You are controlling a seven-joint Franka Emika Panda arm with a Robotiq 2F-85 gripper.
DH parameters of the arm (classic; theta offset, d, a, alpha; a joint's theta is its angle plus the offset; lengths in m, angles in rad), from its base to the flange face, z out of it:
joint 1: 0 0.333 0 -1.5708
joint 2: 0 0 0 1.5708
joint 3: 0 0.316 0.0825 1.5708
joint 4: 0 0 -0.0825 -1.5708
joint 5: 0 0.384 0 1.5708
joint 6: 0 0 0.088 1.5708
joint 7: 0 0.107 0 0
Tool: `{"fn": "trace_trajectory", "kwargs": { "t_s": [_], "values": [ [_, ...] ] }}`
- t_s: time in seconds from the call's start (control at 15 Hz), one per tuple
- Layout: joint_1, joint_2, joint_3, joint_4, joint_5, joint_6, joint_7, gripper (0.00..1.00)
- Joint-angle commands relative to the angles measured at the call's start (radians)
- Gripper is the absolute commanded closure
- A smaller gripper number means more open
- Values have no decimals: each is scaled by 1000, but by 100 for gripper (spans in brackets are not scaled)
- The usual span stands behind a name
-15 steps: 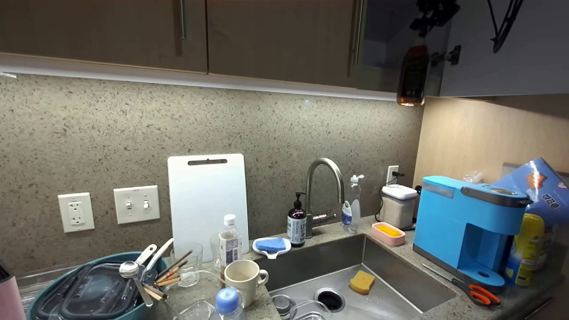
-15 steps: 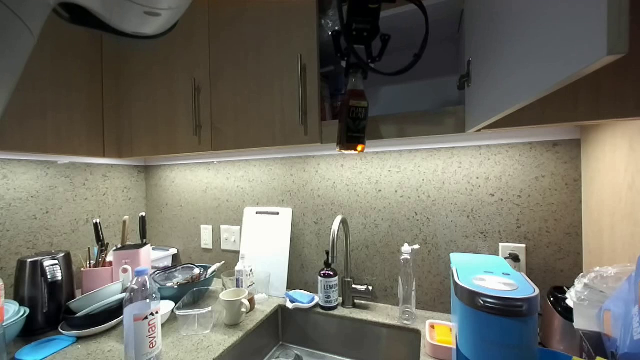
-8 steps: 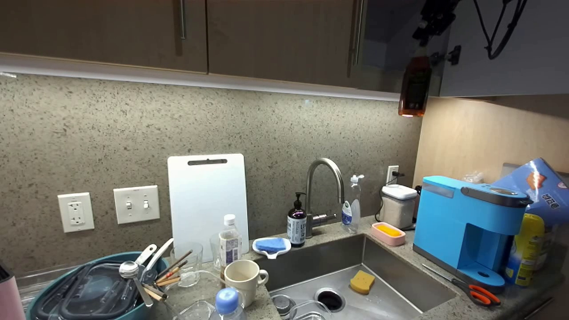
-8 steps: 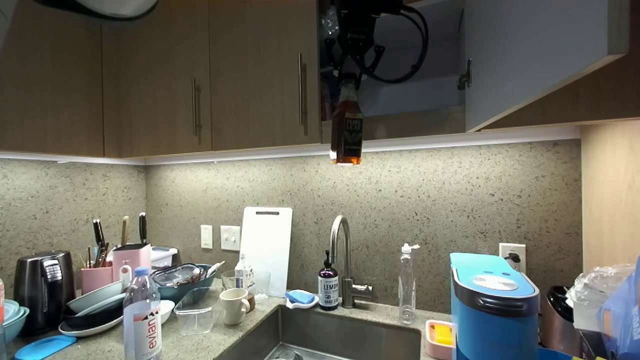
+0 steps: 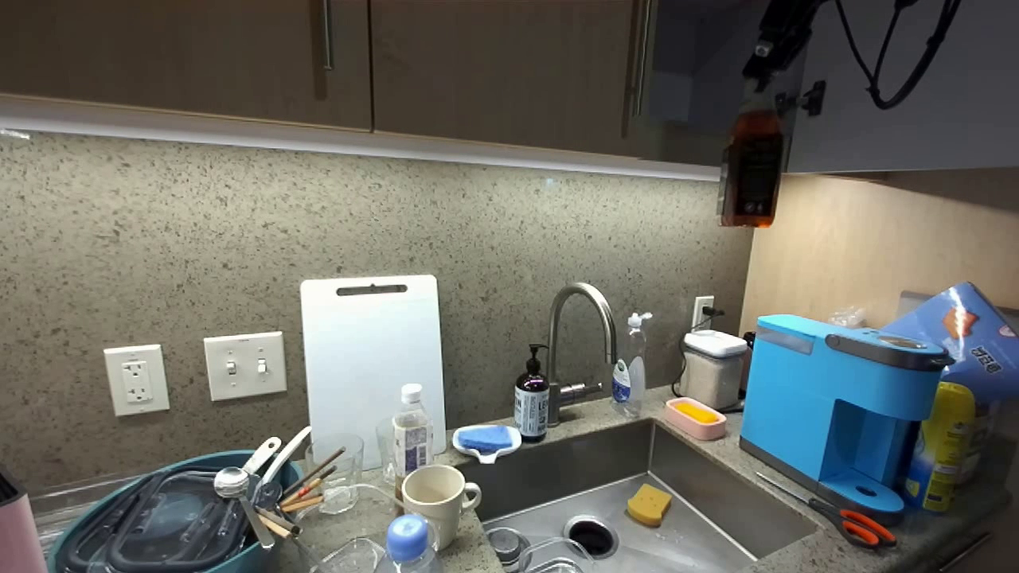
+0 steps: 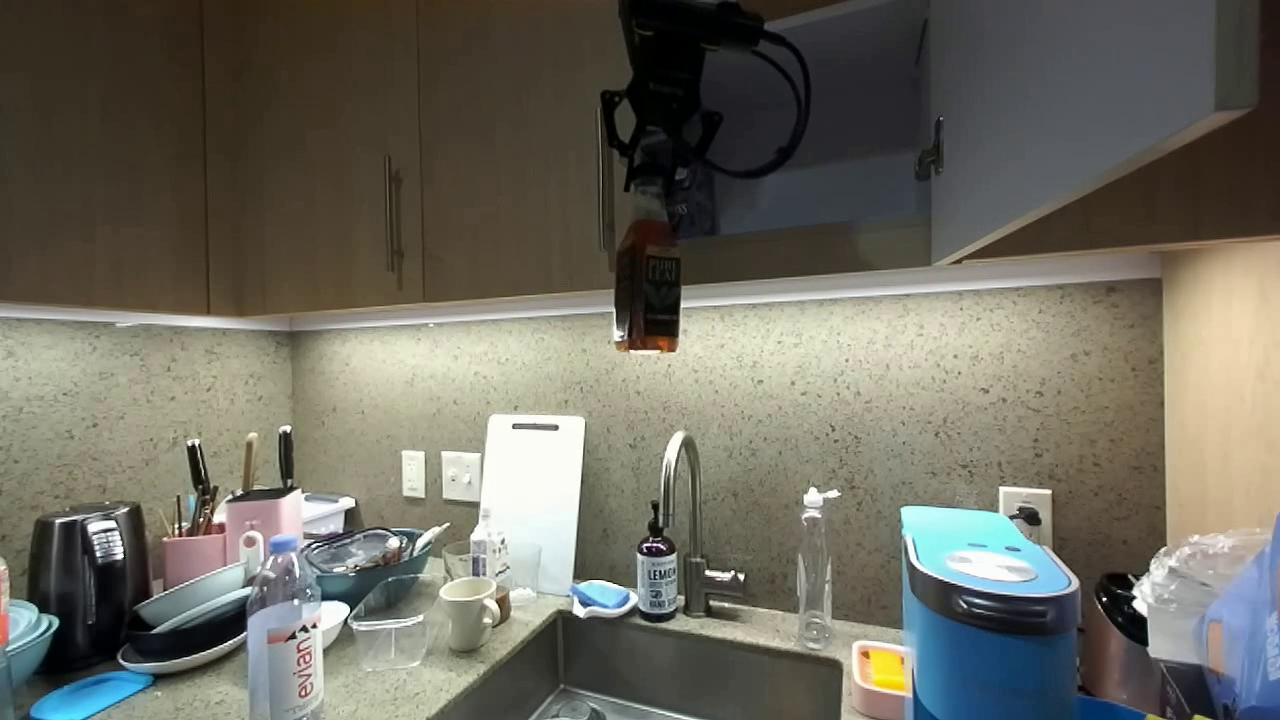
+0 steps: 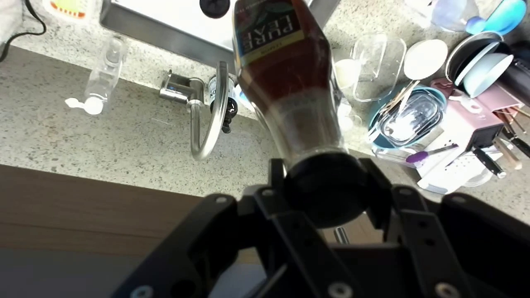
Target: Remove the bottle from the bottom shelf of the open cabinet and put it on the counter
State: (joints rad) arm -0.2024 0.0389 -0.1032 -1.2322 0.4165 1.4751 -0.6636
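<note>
The dark brown bottle (image 6: 648,295) hangs nearly upright, slightly tilted, by its capped neck in my gripper (image 6: 650,180). It also shows in an exterior view (image 5: 752,175) and in the wrist view (image 7: 285,62). In the wrist view my gripper (image 7: 327,182) is shut with a finger on each side of the black cap. The bottle is in front of the open cabinet (image 6: 820,110), its base below the cabinet's underside, high above the grey counter (image 6: 480,670). The bottom shelf (image 6: 830,245) shows dimly as a board edge, partly hidden by the gripper and bottle.
The open cabinet door (image 6: 1080,120) stands to the right of the bottle. Below are the curved tap (image 5: 585,294), the steel sink (image 5: 700,497), a pump dispenser (image 5: 532,394) and a clear bottle (image 6: 815,575). A blue coffee machine (image 5: 836,398), mug (image 5: 434,501) and dish basin (image 5: 159,509) stand around the sink.
My gripper has moved down and outward from the cabinet with the bottle, leftward in one exterior view and slightly rightward in the other. The grip on the bottle is unchanged.
</note>
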Motion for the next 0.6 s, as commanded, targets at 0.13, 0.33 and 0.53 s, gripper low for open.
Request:
{"fn": "trace_trajectory", "kwargs": {
  "t_s": [0.13, 0.33, 0.53],
  "values": [
    [-1, -23, 0, -31, -3, 9, -22, 78],
    [-10, -89, -8, -118, -14, -12, -122, 78],
    [-14, -170, -19, -228, -37, -50, -253, 78]
  ]
}}
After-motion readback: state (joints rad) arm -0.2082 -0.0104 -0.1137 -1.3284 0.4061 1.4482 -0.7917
